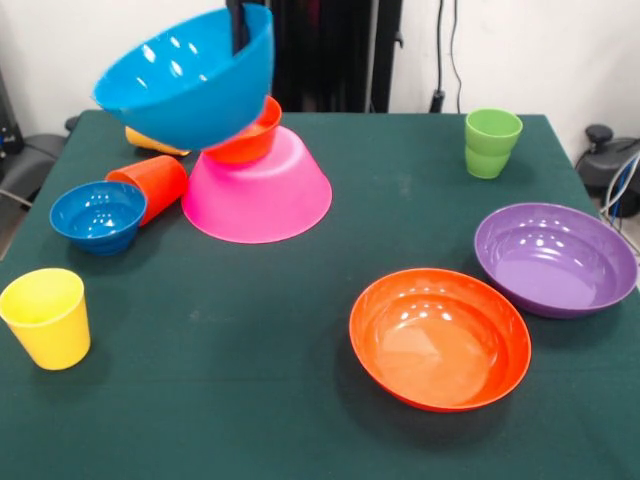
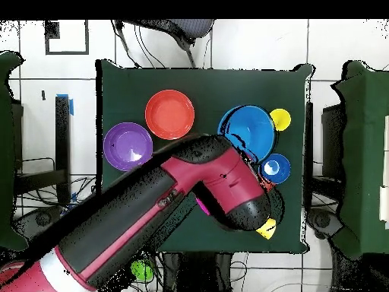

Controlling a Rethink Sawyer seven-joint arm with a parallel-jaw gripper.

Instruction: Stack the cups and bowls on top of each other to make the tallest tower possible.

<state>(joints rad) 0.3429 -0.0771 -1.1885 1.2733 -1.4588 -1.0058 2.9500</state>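
your gripper (image 1: 238,30) was clamped on the medium blue bowl's (image 1: 190,75) rim, bowl tilted, held in the air clear of the small orange bowl (image 1: 250,135) atop the upside-down pink bowl (image 1: 255,190).

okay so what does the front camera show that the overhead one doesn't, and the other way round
Only the front view shows the pink bowl upside down with a small orange bowl on it, the orange-red cup lying on its side, and the gripper at the rim of the tilted big blue bowl. The green cup shows whole only there.

Only the overhead view shows the red and black arm, which covers the pink bowl.

Both show the big blue bowl, small blue bowl, wide orange bowl, purple bowl and a yellow cup.
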